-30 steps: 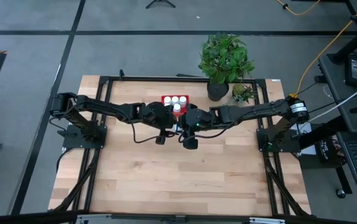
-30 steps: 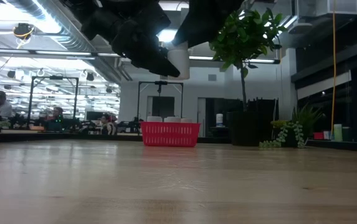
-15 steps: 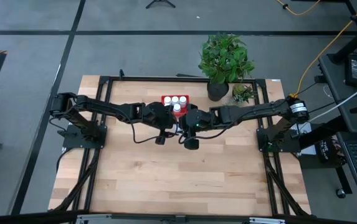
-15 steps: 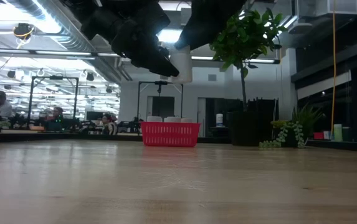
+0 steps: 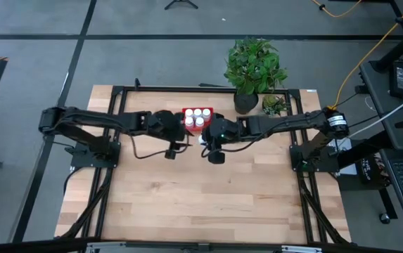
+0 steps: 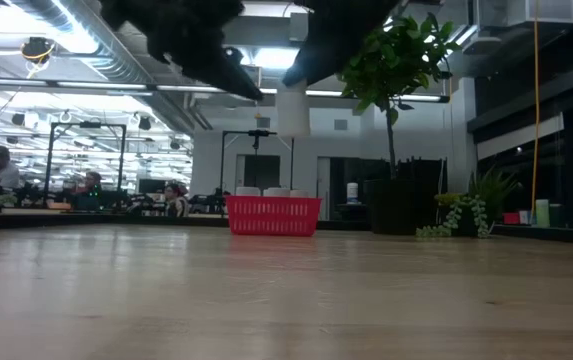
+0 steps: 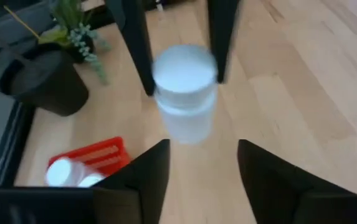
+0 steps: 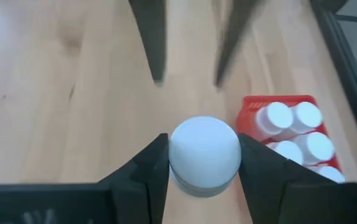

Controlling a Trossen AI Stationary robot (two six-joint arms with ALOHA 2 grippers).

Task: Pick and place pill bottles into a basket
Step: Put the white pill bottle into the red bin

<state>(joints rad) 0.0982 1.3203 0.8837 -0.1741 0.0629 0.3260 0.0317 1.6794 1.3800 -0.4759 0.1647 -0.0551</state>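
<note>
One small white cylindrical pill bottle with a white cap point(image 8: 204, 155) sits pinched between the right gripper's point(image 8: 203, 163) two dark fingers, which press against its sides. Low view: the same bottle point(image 6: 292, 110) hangs well above the tabletop, under the dark arms, above and slightly right of the basket as seen from that side. Left wrist view: bottle point(image 7: 184, 93) held between the right arm's two fingers, clear of the wood below.

Left gripper point(image 7: 202, 163) faces the held bottle from the other side, fingers spread, nothing between them, a gap separating it from the bottle. High view: left gripper point(image 5: 175, 129) just left of the basket, right gripper point(image 5: 206, 131) just at the basket's right near corner, the two arms reaching in from opposite table edges.

Small bright red rectangular plastic basket with perforated walls point(image 5: 188, 112) stands at the far middle of the light wooden table point(image 5: 187, 204). White bottles already upright inside it point(image 5: 198, 114); right wrist view shows at least four caps point(image 8: 296, 134) packed together, touching.

Dark plant pot with a leafy green plant point(image 5: 246, 100) stands right of the basket, apart from it; a smaller green plant point(image 5: 273, 105) beside that.

Low view background: people seated at desks point(image 6: 86, 185) far off in the room.
</note>
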